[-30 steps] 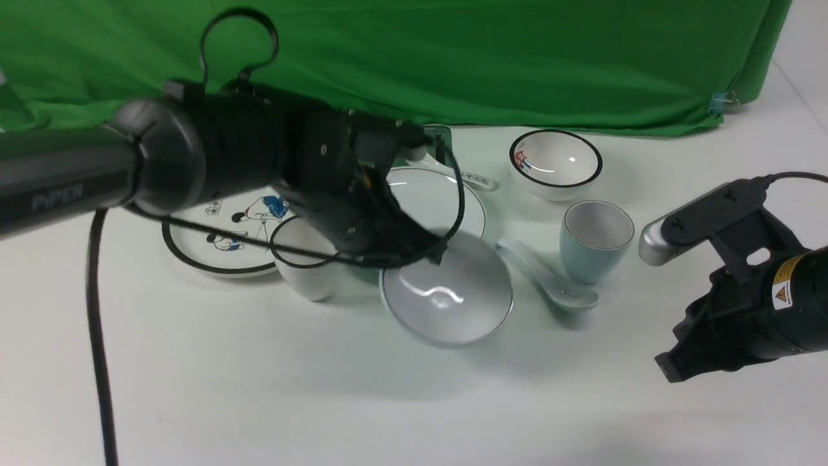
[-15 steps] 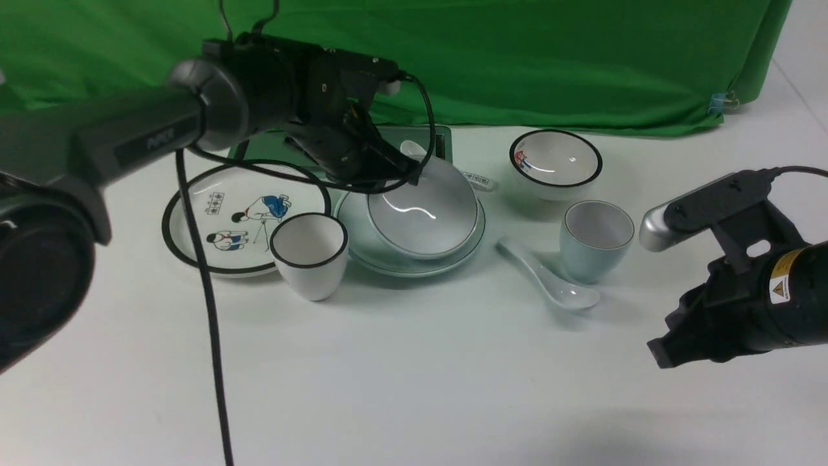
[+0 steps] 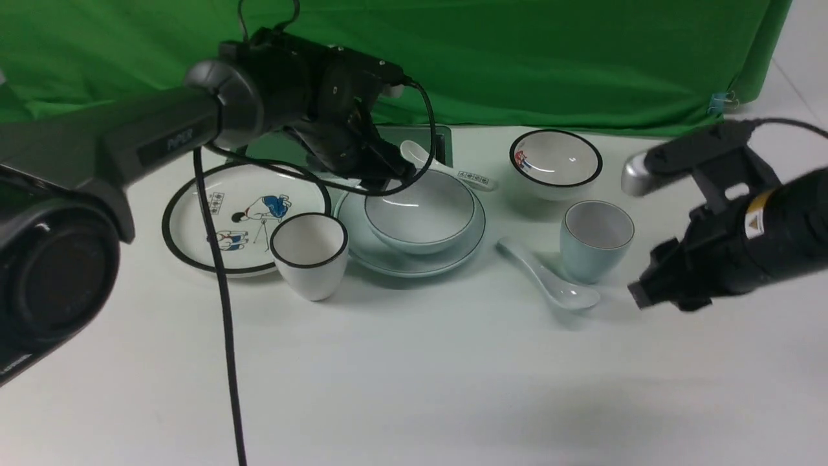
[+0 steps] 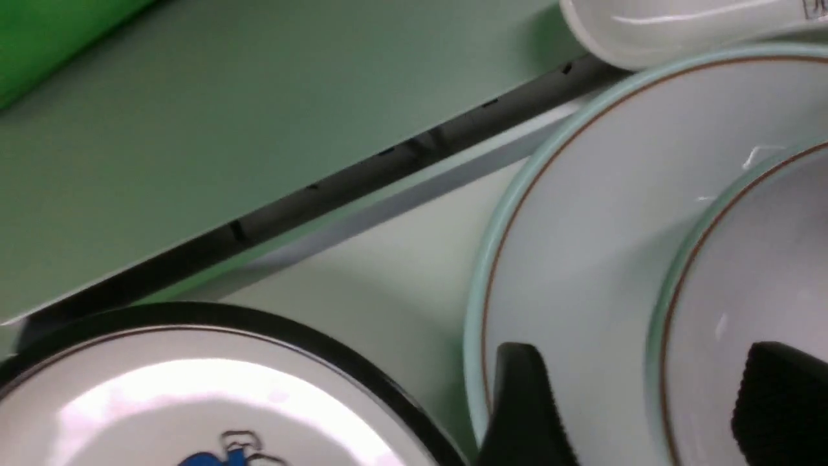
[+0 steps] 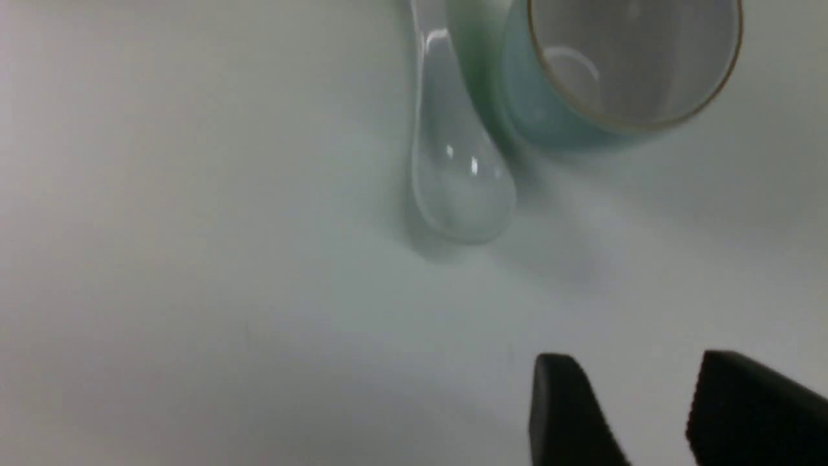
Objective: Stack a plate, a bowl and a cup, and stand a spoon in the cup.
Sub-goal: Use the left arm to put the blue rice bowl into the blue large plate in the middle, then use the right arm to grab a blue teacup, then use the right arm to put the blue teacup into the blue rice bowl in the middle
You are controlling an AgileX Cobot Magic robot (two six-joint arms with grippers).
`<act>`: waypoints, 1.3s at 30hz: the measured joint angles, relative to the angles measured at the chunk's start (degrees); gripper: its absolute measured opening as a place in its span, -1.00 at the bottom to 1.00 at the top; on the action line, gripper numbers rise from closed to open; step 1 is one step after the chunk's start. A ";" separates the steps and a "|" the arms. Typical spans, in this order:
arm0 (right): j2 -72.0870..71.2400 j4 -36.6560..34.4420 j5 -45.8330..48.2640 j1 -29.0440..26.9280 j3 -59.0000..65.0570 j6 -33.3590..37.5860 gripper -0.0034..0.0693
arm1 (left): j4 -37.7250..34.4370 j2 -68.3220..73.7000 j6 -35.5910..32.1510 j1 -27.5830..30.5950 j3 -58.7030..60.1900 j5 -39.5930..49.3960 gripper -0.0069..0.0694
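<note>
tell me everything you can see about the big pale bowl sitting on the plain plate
The bowl is large, round and pale blue-white, glossy like glazed ceramic, with a thin dark rim line and no picture inside. It is empty and upright, resting in the plain plate near the middle of the table. The open left gripper straddles its rim, one finger inside and one outside over the plate; whether they touch it cannot be told.

Left arm (image 3: 149,139) outstretched, right arm (image 3: 776,236) low, jaws of both spread apart.
</note>
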State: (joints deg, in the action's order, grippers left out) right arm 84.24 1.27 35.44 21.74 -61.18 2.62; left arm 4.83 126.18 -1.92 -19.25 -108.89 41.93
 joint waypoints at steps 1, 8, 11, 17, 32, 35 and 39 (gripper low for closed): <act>1.45 -0.44 0.21 -0.62 -2.15 0.16 -0.04 | 1.29 -0.46 0.79 0.00 -0.76 1.22 0.28; 14.55 -1.27 2.24 -5.73 -16.93 1.17 0.14 | 7.38 -12.76 2.47 0.16 -1.21 6.42 0.21; 19.53 -1.27 3.48 -6.94 -20.48 1.66 0.31 | 7.72 -20.01 2.52 0.38 2.12 6.05 0.06; 28.65 -2.01 4.09 -7.25 -25.44 1.72 0.33 | 8.09 -40.31 2.70 0.85 21.68 1.65 -0.42; 28.46 -2.29 19.10 -2.51 -43.18 6.47 -0.70 | 10.06 -80.30 6.50 0.85 63.09 4.80 -0.84; 30.47 -2.41 19.45 2.65 -50.63 7.54 -0.70 | 9.76 -82.78 6.50 0.85 70.45 -0.54 -0.84; 37.60 -3.13 20.20 8.98 -60.59 7.64 -0.70 | 6.96 -83.01 6.52 0.85 74.29 -5.80 -0.84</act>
State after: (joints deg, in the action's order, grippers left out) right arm 121.84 -1.86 55.64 30.72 -121.77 10.26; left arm 11.79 43.17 4.60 -18.39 -34.60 36.13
